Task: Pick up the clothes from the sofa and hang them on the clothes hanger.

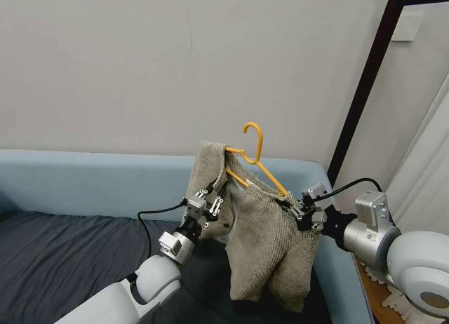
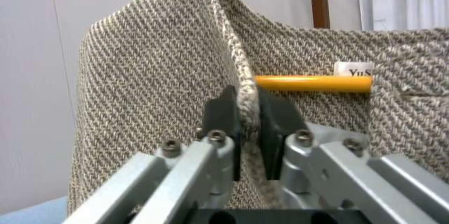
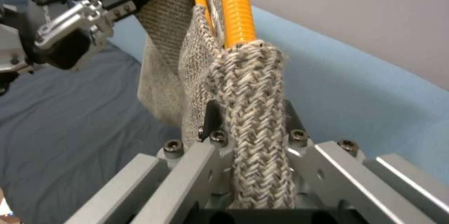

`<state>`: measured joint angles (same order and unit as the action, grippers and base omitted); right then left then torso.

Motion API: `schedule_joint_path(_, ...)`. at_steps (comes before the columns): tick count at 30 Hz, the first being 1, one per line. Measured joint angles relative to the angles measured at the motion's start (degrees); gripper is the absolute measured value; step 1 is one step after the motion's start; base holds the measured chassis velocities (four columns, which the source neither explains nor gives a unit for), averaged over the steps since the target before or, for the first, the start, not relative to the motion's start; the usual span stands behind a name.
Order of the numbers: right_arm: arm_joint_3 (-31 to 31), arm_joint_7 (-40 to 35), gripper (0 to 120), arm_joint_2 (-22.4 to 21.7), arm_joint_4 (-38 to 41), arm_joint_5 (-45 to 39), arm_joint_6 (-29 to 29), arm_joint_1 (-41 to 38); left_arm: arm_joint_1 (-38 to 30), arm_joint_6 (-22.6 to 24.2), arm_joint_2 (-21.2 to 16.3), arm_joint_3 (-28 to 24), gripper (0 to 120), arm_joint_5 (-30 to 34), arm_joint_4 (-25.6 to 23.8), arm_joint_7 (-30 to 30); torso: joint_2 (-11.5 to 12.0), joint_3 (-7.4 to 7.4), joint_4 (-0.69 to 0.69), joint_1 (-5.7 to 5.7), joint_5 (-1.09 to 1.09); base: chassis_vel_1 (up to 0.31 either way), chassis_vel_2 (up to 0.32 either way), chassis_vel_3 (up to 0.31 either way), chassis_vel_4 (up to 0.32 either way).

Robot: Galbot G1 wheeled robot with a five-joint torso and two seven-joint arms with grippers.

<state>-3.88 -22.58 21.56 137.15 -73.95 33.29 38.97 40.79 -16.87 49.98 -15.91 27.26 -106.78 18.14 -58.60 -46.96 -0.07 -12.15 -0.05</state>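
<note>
Right jaws clamped on sweater (image 1: 259, 233), left jaws closing
Left gripper (image 1: 212, 199) is closing on it and right gripper (image 1: 295, 207) pinches it above the sofa (image 1: 84, 177); hanger (image 3: 236, 8) is partly inside (one shoulder looks unseated), so hanging seems nearly done.

The place looks like a home living room: a pale blue sofa (image 1: 84, 180) with a dark blue-grey seat cushion (image 1: 56, 261) stands against a plain white wall (image 1: 175, 57). To the right, a dark upright post (image 1: 365, 92) rises beside a sheer white curtain (image 1: 431, 156). A white lacy cloth (image 1: 405, 304) lies on a wooden surface (image 1: 372, 299) by the sofa's end.
</note>
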Motion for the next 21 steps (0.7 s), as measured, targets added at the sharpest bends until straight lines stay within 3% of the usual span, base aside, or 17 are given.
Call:
schedule_joint_path(2, 0.09, 0.02, 4, -0.17, -0.21, 0.84, 0.25, 0.02, -0.05, 0.0, -0.58, 0.26, 0, 0.23, -0.92, -0.22, 0.0, 0.0, 0.0, 0.0, 0.0, 0.0, 0.0, 0.0, 0.0)
schedule_joint_path(13, 2.07, 3.35, 4, -0.61, -3.07, 10.03, 0.49, -0.01, -0.38, -0.14, -5.88, 1.19, 0, 0.5, -5.44, -1.27, 0.0, 0.0, -0.01, 0.0, 0.0, 0.0, 0.0, 0.0, 0.0)
schedule_joint_path(21, 1.82, 2.45, 4, -0.16, -2.76, 8.0, 0.98, -0.36, 0.82, 0.1, -5.6, -0.72, 0, -0.73, -5.86, -1.96, 0.0, 0.0, 0.0, 0.0, 0.0, 0.0, 0.0, 0.0, 0.0)
